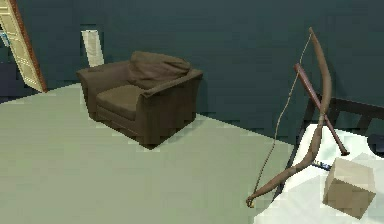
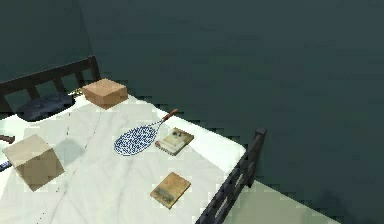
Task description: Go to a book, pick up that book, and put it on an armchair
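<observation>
As it is the largest thing, bed (image 2: pixel 95 190): white sheet and dark railed ends; it carries all the small things, and its corner comes in at the forward view's lower right.
Armchair (image 1: pixel 140 95): brown and low, it stands on the grey-green floor (image 1: pixel 90 170) before the dark blue wall, well apart from the bed; a rumpled brown cushion (image 1: pixel 160 68) lies against its back.
Bow (image 1: pixel 300 120): long curved wooden piece with a thin string, leaning up over the bed's corner.
Box (image 2: pixel 33 160): pale cardboard, on the sheet at the arm side view's left.
Second box (image 2: pixel 104 93): browner and flatter, farther up the bed near the dark rail.
Racket (image 2: pixel 135 140): blue-and-white oval head flat on the sheet between the two boxes and the books, with its handle pointing up and to the right.
Book (image 2: pixel 175 141): the task's thing, lying flat on the bed just beside the racket's head, on the right of it.
Second book (image 2: pixel 171 189): tan cover, flat on the sheet, below the first and near the bed's dark end rail.
Tool: I cannot tell its state, and I cannot tell where the things lie from it.
</observation>
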### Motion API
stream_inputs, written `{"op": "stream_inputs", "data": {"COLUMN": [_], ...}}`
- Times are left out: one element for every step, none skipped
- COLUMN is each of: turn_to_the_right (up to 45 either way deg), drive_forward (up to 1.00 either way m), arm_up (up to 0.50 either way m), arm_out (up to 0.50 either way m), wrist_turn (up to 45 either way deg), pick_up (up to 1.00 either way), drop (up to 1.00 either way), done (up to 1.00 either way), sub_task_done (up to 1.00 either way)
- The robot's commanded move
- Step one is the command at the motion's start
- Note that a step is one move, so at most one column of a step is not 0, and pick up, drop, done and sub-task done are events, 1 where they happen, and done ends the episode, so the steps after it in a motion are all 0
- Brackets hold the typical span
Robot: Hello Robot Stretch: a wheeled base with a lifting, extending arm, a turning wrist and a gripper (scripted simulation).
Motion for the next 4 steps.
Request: {"op": "stream_inputs", "data": {"turn_to_the_right": [0.0, 0.0, 0.0, 0.0], "drive_forward": [0.0, 0.0, 0.0, 0.0], "arm_up": [0.5, 0.02, 0.0, 0.0], "arm_out": [0.0, 0.0, 0.36, 0.0], "wrist_turn": [0.0, 0.0, 0.0, 45.0], "pick_up": [0.0, 0.0, 0.0, 0.0], "drop": [0.0, 0.0, 0.0, 0.0], "done": [0.0, 0.0, 0.0, 0.0], "sub_task_done": [0.0, 0.0, 0.0, 0.0]}}
